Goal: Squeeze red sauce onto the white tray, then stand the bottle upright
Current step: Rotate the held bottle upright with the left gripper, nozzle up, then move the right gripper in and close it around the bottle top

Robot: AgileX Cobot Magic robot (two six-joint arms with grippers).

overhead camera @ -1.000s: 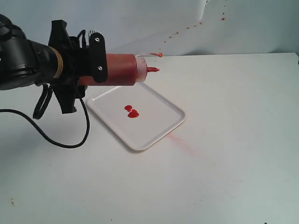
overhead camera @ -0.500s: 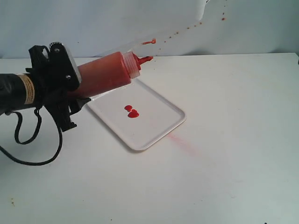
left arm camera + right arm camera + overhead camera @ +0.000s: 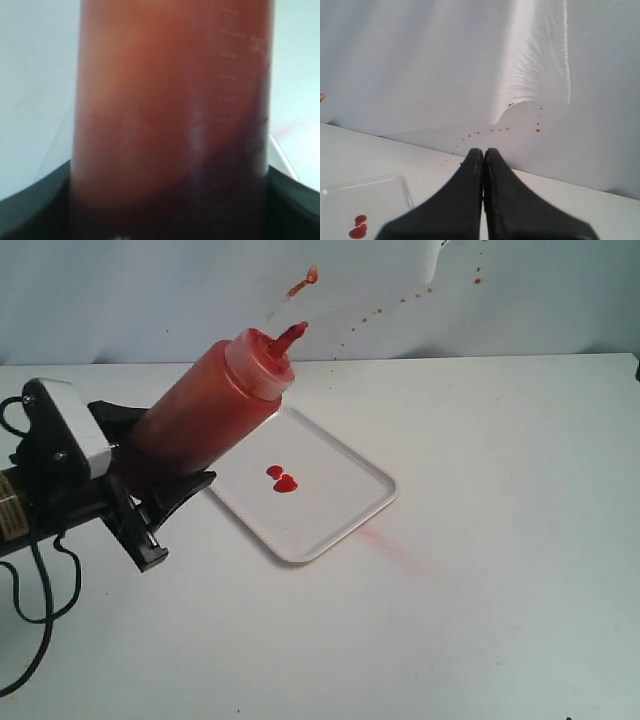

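The left gripper (image 3: 160, 482) clamps the lower body of the red-orange squeeze bottle (image 3: 215, 405), which leans with its nozzle toward one o'clock, the white tray (image 3: 345, 505) with two red sauce blobs (image 3: 283, 480) lies at its three o'clock, and the right gripper (image 3: 484, 167) is pressed closed, empty.

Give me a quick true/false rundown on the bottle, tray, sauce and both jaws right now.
1. The left jaws grip the bottle. True.
2. The bottle stands upright on the table. False: it is tilted in the grip, with its nozzle pointing up toward the backdrop.
3. Blobs of red sauce lie on the white tray. True.
4. The right jaws are open around the tray rim. False: they are shut on nothing, away from the tray.
5. A faint red smear marks the table beside the tray. True.
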